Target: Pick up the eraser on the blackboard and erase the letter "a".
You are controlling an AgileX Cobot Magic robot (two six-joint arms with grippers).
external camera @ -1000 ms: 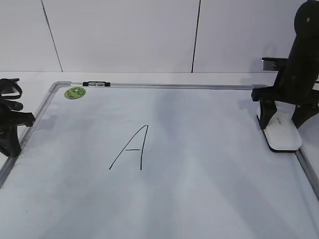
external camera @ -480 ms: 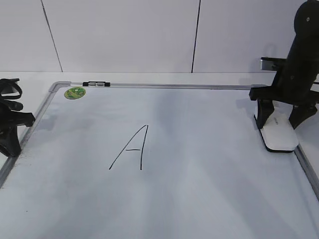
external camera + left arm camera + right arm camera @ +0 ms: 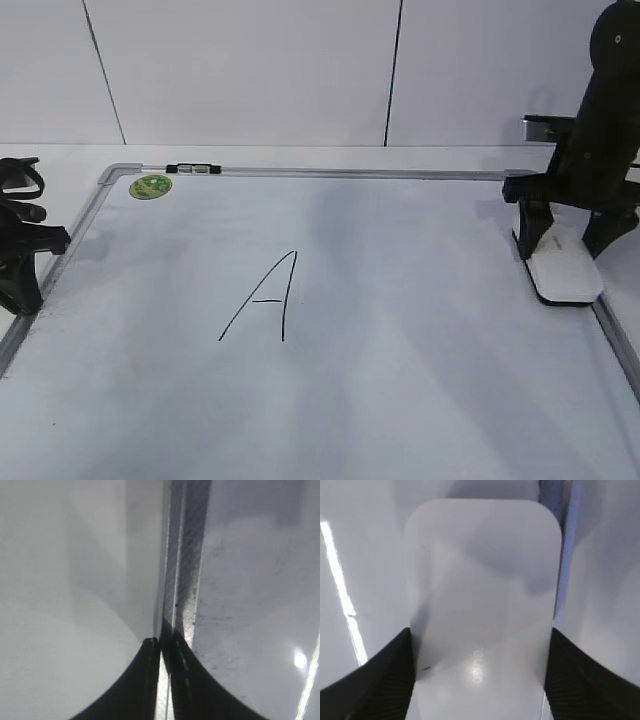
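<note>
Since half a second before, my right gripper and the eraser had shifted slightly toward the lower right of the exterior frame; a full second back the eraser had sat a touch lower still. Nothing else had changed place.

My right gripper's fingers straddled the eraser around the middle of its length, one at each long side, pressed close against it, holding the white block. Faint grey lettering showed on its top in the right wrist view. The eraser sat at the right edge of the exterior frame, on the blackboard just inside the right side of the silver frame; I could not tell whether its black base touched the surface.

Around it: a capital "A" in thin black marker stood left of centre, well apart from the eraser, with open board between them. No lowercase "a" was visible to me. The green sticker sat in the board's upper left corner, and a small black-and-silver clip on the top rail beside it.

My left gripper hung at the left edge of the exterior frame, over the board's left frame rail. In the left wrist view its fingers stood nearly together, only a thin slit between them, holding nothing.
</note>
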